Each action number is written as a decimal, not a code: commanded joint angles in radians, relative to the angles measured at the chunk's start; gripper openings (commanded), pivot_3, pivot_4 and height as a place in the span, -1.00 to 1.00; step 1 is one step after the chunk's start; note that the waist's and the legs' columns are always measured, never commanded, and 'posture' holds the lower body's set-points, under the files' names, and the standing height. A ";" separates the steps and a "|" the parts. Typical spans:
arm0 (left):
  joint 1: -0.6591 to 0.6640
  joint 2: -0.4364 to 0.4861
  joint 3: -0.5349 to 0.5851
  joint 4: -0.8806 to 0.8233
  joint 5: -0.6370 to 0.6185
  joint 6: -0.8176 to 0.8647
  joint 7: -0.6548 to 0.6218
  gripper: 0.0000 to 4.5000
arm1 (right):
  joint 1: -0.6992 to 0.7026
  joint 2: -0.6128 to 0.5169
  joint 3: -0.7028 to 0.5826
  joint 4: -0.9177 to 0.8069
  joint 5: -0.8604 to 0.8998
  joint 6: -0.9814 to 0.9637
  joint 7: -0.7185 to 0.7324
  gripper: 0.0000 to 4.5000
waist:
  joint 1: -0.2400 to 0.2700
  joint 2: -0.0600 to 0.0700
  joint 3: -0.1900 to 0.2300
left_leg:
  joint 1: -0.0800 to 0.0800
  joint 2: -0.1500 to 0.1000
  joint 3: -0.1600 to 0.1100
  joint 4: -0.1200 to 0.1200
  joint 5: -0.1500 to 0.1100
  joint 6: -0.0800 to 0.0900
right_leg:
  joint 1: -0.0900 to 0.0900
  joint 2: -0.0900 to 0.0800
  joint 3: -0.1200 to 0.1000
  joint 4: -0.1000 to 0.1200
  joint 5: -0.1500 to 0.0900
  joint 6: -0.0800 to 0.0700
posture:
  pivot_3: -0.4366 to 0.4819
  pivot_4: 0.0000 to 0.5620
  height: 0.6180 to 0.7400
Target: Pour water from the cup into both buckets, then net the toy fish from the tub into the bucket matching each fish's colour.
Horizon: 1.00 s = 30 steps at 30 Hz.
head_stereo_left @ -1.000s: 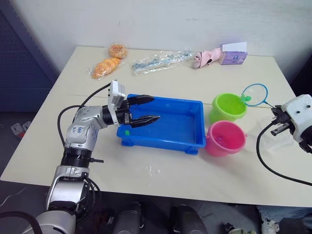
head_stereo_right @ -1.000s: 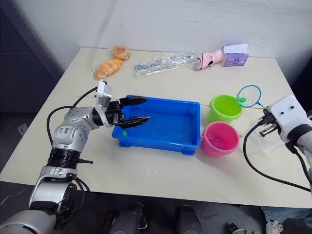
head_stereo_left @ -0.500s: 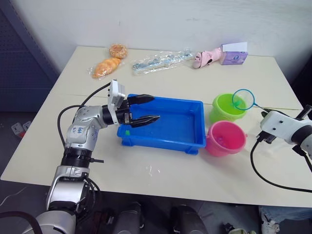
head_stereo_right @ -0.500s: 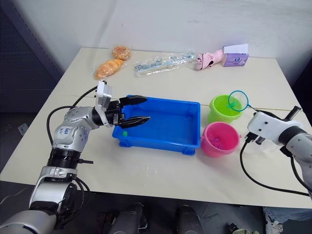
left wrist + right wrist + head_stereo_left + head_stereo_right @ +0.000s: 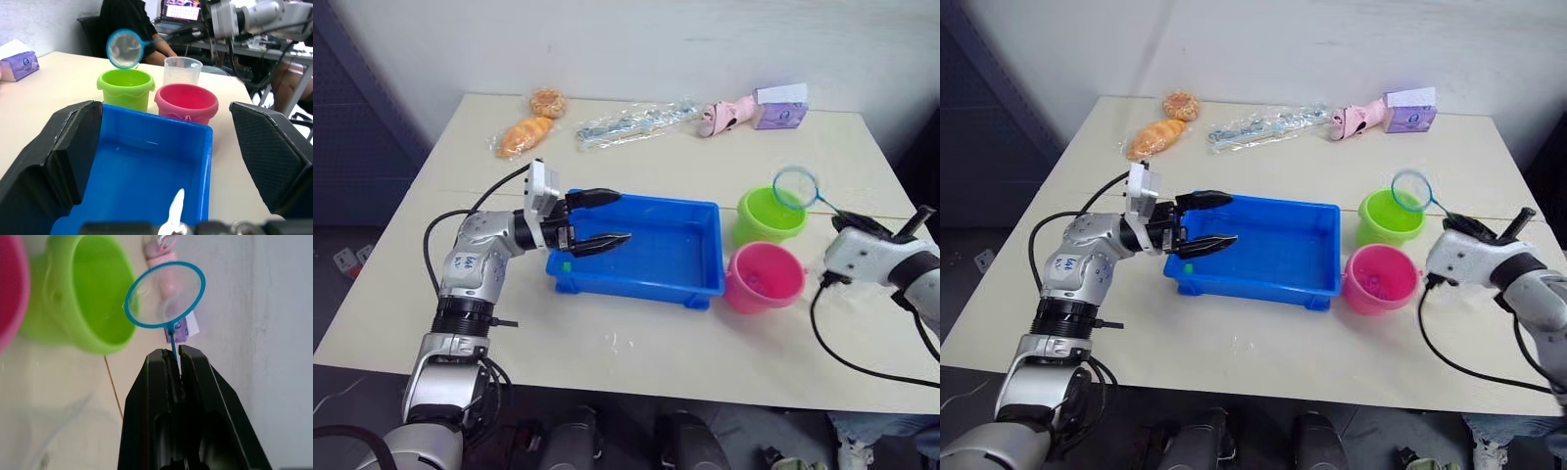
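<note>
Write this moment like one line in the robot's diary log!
right end effector: shut on net | net: over green bucket | left end effector: open, over tub | cup: right of pink bucket

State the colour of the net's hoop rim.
Blue; the net shows it best in the right wrist view.

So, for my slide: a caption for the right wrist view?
Right gripper pinching the net by its handle beside the green bucket.

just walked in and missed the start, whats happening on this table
The right tool is shut on the net, holding its hoop above the green bucket. The left tool hangs open over the near end of the blue tub, where a green toy fish lies. The pink bucket sits beside the tub.
</note>
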 commanded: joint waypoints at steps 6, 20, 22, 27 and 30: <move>0.050 0.179 0.110 0.116 0.015 -0.147 -0.112 0.99 | -0.148 0.022 0.064 -0.337 0.601 0.613 0.234 -1.00 | 0.007 0.000 0.000 | 0.000 0.002 -0.002 0.000 0.000 -0.001 | 0.001 0.001 -0.001 0.000 0.000 0.000 | -0.05 -0.47 1.00; -0.079 0.439 -0.018 0.344 0.170 -0.252 -0.372 0.99 | -0.666 0.249 0.617 0.026 0.479 0.959 0.304 -1.00 | 0.006 0.000 0.000 | -0.002 -0.002 -0.001 0.000 -0.002 0.003 | -0.004 -0.004 0.000 0.003 0.000 -0.001 | -0.05 -0.47 1.00; -0.090 0.444 -0.042 0.330 0.177 -0.249 -0.376 0.99 | -0.714 0.300 0.652 0.110 0.446 0.941 0.313 -1.00 | 0.005 0.000 0.000 | -0.003 -0.002 -0.001 0.000 -0.002 0.003 | -0.004 -0.004 -0.001 0.003 0.000 -0.001 | -0.05 -0.47 1.00; -0.119 0.461 -0.106 0.289 0.189 -0.241 -0.376 0.99 | -0.797 0.397 0.707 0.257 0.378 0.904 0.349 -1.00 | -0.007 -0.001 0.000 | -0.004 -0.003 -0.001 0.001 -0.002 0.004 | -0.004 -0.005 -0.001 0.003 0.000 -0.001 | -0.05 -0.47 1.00; -0.138 0.463 -0.155 0.239 0.194 -0.220 -0.376 0.99 | -0.818 0.448 0.725 0.304 0.360 0.899 0.372 -1.00 | -0.016 -0.001 0.000 | -0.004 -0.003 -0.001 0.001 -0.002 0.004 | -0.004 -0.005 -0.001 0.004 0.000 -0.001 | -0.05 -0.47 1.00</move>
